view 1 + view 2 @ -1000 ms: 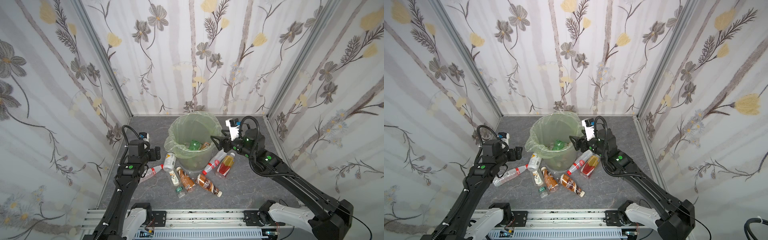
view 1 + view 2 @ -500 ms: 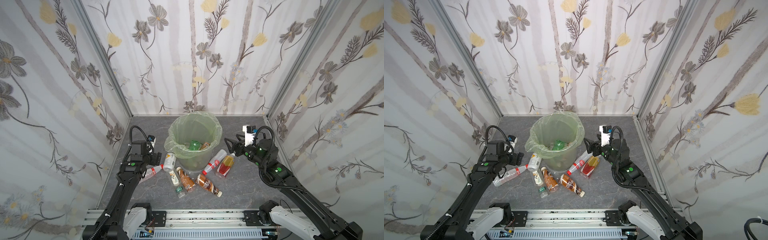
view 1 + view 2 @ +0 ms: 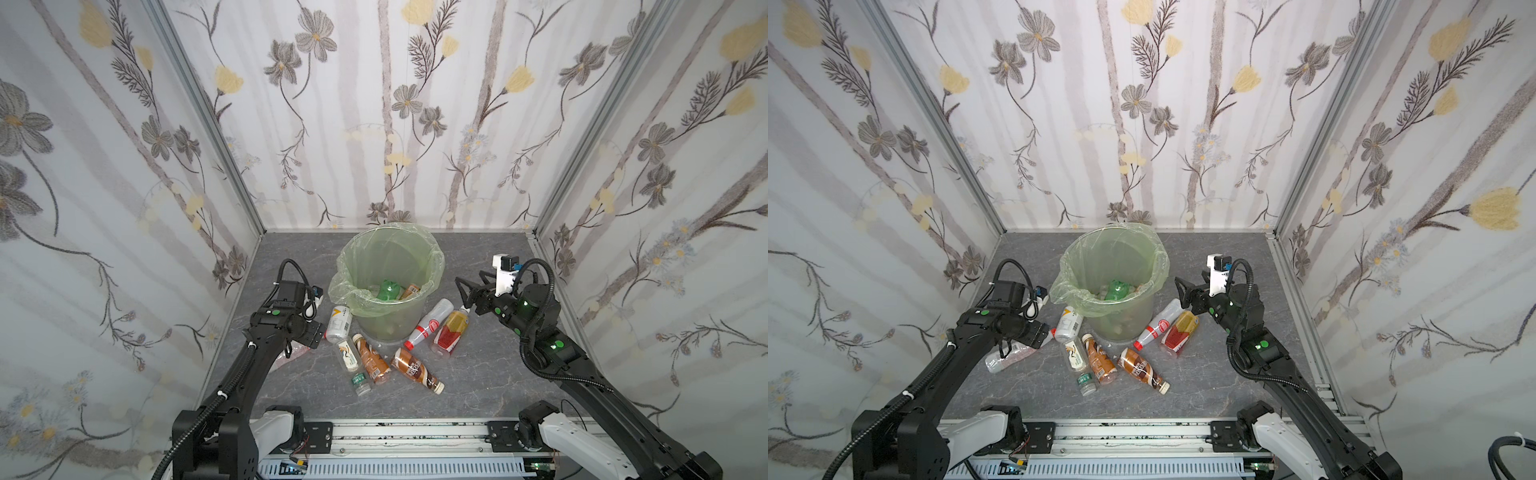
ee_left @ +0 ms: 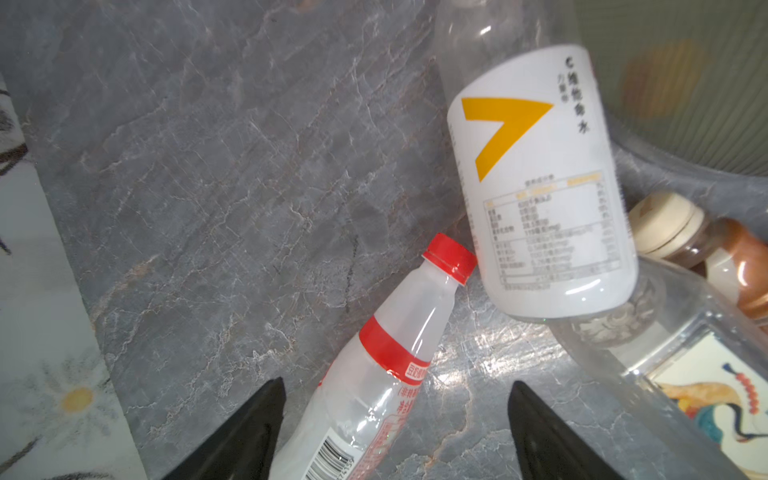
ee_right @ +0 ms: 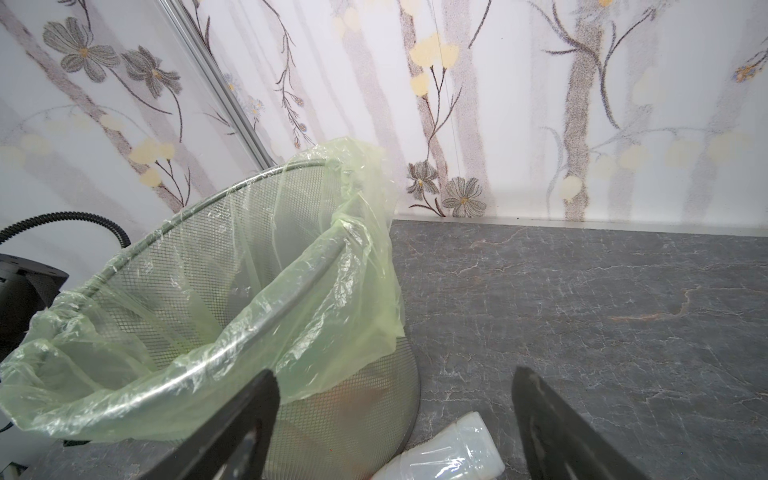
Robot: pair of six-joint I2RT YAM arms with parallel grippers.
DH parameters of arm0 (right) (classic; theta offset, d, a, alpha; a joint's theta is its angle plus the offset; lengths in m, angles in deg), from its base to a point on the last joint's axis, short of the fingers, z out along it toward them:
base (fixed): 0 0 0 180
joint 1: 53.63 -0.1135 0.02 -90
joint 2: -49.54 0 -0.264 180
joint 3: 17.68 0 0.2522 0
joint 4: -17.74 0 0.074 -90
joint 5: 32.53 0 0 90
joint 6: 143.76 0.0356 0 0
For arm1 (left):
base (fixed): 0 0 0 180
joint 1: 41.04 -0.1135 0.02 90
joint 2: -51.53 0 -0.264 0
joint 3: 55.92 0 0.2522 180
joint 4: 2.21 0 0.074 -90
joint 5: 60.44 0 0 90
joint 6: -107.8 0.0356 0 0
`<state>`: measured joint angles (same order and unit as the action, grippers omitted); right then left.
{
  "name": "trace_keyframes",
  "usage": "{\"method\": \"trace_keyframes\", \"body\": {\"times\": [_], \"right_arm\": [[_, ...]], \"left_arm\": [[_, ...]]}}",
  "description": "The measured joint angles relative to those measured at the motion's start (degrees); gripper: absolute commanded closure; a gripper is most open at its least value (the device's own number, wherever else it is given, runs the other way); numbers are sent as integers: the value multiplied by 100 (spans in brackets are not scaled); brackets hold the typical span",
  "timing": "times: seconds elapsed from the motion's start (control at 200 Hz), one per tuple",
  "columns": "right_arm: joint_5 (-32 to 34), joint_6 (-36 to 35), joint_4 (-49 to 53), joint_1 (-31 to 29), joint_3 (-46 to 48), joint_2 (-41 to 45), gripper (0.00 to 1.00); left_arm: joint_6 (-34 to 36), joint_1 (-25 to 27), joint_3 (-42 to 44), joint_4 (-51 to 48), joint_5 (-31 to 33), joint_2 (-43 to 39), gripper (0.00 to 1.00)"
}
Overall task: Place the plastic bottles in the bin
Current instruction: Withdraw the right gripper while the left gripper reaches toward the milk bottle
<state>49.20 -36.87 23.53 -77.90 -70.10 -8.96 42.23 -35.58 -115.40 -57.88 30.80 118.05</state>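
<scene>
The bin (image 3: 390, 328), a mesh bucket lined with a pale-green bag, stands mid-table with a green bottle (image 3: 388, 289) inside. Several plastic bottles lie around its front: a white one with a yellow mark (image 4: 536, 178), two brown coffee ones (image 3: 372, 359) (image 3: 415, 370), a red-label one (image 3: 428, 324) and an orange-red tea one (image 3: 451, 332). My left gripper (image 4: 395, 388) is open, low over a clear red-capped bottle (image 4: 399, 332) that lies between its fingers, untouched on one side. My right gripper (image 3: 467, 286) hangs open and empty right of the bin (image 5: 208, 361), above a clear bottle's base (image 5: 453, 453).
Floral walls close in the grey marble table (image 3: 490, 374) on three sides. A small green-capped bottle (image 3: 360, 383) lies near the front. The left wall runs close beside my left gripper (image 3: 1034, 334).
My right gripper pulled back from over the bin's rim to its right side and opened wider. My left gripper came down over the red-capped bottle.
</scene>
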Motion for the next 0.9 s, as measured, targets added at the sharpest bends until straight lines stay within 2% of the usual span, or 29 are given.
{"method": "trace_keyframes", "body": {"times": [0.225,0.53,0.9], "right_arm": [[-111,24,-92,101,120,17,12],[-264,107,-249,262,181,4,12],[-382,166,-260,382,260,142,12]], "left_arm": [[2,-4,107,-42,409,275,18],[-46,66,415,-37,391,348,20],[-282,98,426,365,354,1207,25]]}}
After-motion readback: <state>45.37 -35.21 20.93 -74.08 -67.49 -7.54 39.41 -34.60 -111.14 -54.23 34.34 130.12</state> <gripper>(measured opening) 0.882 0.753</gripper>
